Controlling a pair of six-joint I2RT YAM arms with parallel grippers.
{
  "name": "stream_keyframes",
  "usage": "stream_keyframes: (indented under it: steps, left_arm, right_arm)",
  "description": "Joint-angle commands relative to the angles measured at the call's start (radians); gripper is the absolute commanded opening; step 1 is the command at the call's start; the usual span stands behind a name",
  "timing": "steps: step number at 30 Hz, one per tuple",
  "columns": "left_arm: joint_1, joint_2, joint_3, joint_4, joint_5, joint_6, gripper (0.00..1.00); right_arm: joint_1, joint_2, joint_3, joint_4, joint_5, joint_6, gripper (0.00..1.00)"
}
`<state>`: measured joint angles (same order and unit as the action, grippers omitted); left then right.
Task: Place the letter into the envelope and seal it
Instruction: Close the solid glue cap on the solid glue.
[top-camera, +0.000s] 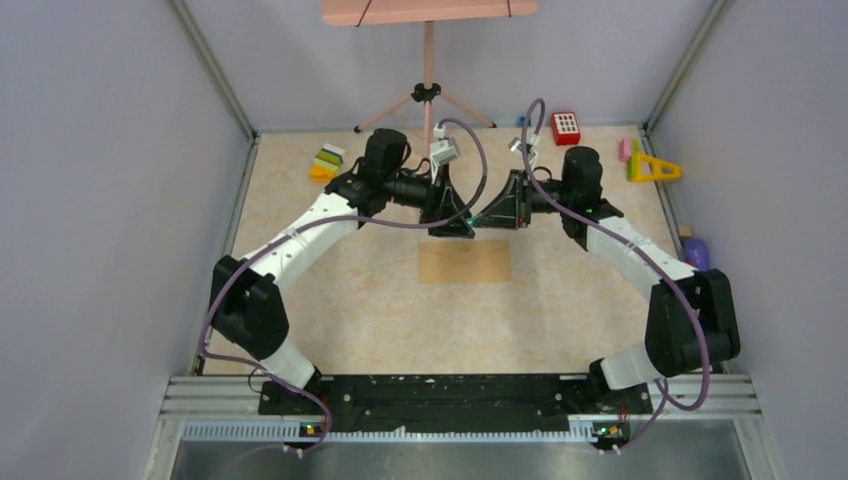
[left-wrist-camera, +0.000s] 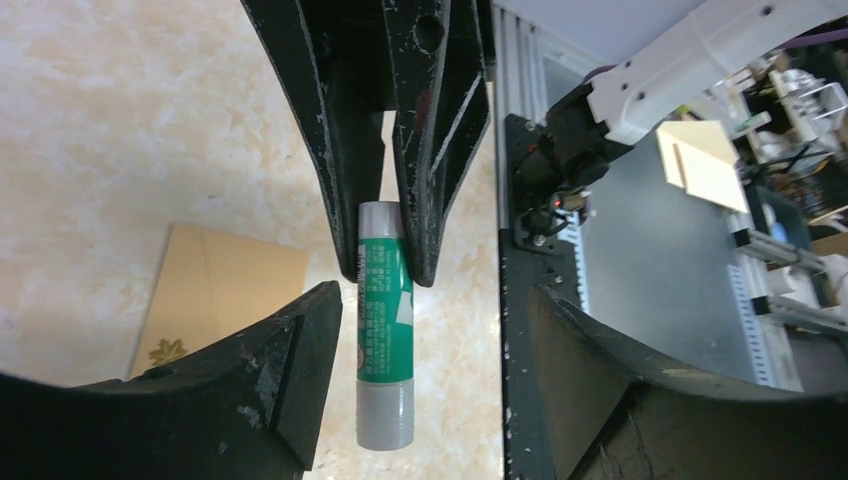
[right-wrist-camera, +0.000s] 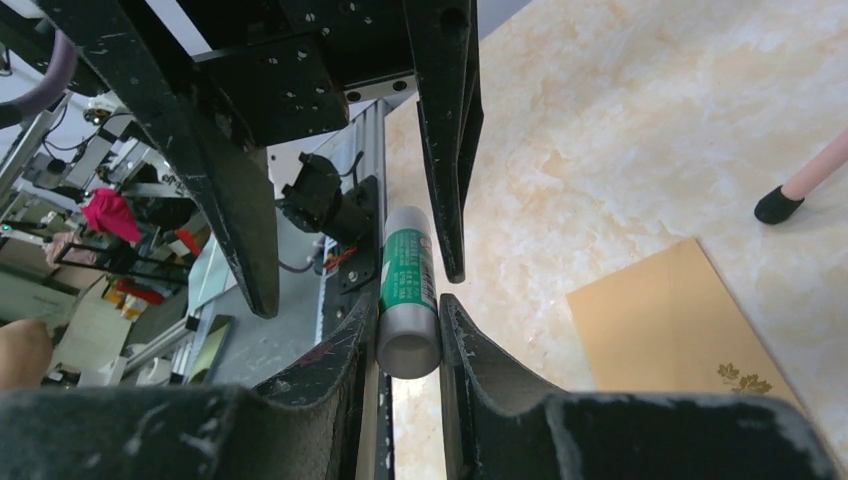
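Near the far edge of the brown kraft envelope (top-camera: 465, 262), flat on the surface (top-camera: 350, 300), clamps a green glue stick (left-wrist-camera: 385, 330) in the right gripper (top-camera: 497, 215); holds the left gripper (top-camera: 455, 222) spread wide around that stick, unclosed.

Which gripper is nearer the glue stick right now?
Right. The right gripper is clamped on the glue stick, holding one end. The left gripper faces it, fingers spread open either side of the stick's other end, not gripping.

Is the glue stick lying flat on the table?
No, the right gripper is pinching the glue stick and holding it up above the table.
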<state>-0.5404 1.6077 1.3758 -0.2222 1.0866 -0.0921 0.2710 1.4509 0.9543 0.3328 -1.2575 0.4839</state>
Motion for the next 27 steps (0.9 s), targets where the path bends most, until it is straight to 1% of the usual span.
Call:
stream_keyframes:
  steps: [1, 3, 8, 12, 21, 27]
  left_arm:
    - [-0.018, 0.027, 0.098, -0.210, -0.079, 0.209, 0.73]
    - [-0.019, 0.039, 0.124, -0.263, -0.094, 0.250, 0.73]
    - [-0.024, 0.068, 0.172, -0.361, -0.130, 0.316, 0.73]
    - [-0.035, 0.089, 0.206, -0.441, -0.172, 0.374, 0.71]
    - [-0.054, 0.133, 0.263, -0.501, -0.197, 0.398, 0.65]
    - [-0.071, 0.146, 0.267, -0.524, -0.216, 0.414, 0.60]
  right_arm:
    - [0.002, 0.012, 0.086, -0.195, -0.033, -0.159, 0.00]
    - [0.004, 0.017, 0.108, -0.275, -0.036, -0.223, 0.00]
    - [0.004, 0.025, 0.148, -0.398, -0.046, -0.315, 0.00]
    - [0.004, 0.036, 0.180, -0.503, -0.044, -0.401, 0.00]
    - [0.013, 0.095, 0.259, -0.735, -0.002, -0.594, 0.00]
    - [0.017, 0.101, 0.269, -0.769, 0.002, -0.629, 0.00]
